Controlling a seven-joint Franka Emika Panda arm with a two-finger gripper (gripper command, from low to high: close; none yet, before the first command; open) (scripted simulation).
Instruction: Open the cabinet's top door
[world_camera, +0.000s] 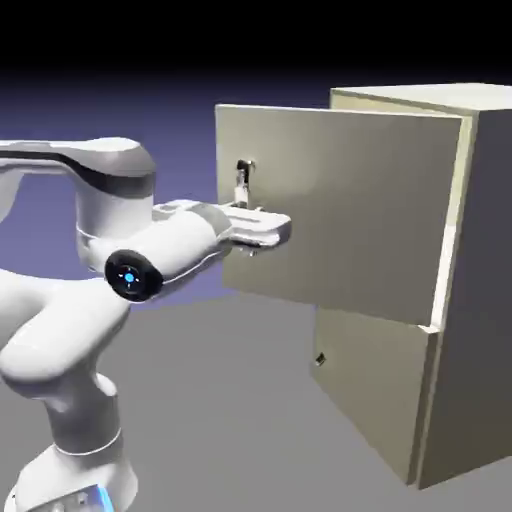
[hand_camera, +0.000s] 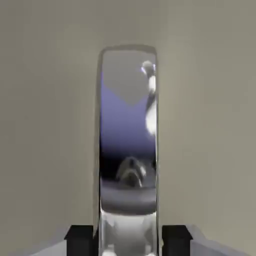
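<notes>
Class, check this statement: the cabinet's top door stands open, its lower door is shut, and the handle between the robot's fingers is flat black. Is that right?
Not quite: the handle is shiny and mirror-like, as the hand view shows. The top door does stand open, and the lower door is shut.

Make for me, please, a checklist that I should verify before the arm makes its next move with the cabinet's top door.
1. Top door swung away from the cabinet: ok, it stands well open.
2. Handle between the two fingertips: ok, one tip on each side.
3. Gripper closed on the handle: ok.
4. Grip firm enough against slipping: cannot tell.
5. Lower door left shut: ok, it lies in line with the cabinet front.
6. Space behind the top door free of obstacles: cannot tell, the panel hides part of it.
</notes>
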